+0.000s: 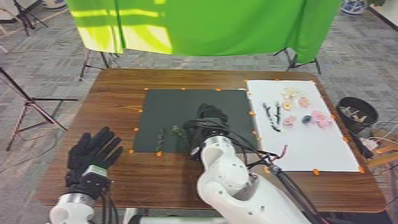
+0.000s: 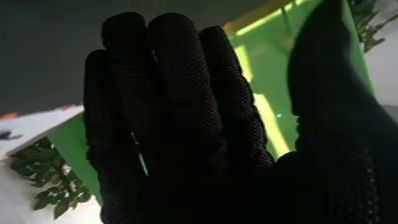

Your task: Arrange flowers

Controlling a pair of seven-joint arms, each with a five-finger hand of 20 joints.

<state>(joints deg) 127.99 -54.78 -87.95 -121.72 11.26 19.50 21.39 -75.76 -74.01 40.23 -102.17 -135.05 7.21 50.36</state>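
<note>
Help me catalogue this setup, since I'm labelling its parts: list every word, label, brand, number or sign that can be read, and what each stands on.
No text can be read.
Pale patch at the wrist of the left robot hand: possibly a label, too small to read.
Right arm: small dark marks, too small to tell if they are lettering.

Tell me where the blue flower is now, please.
In the head view, the blue flower lies on the white sheet at the right, just left of the large pink flower.
</note>
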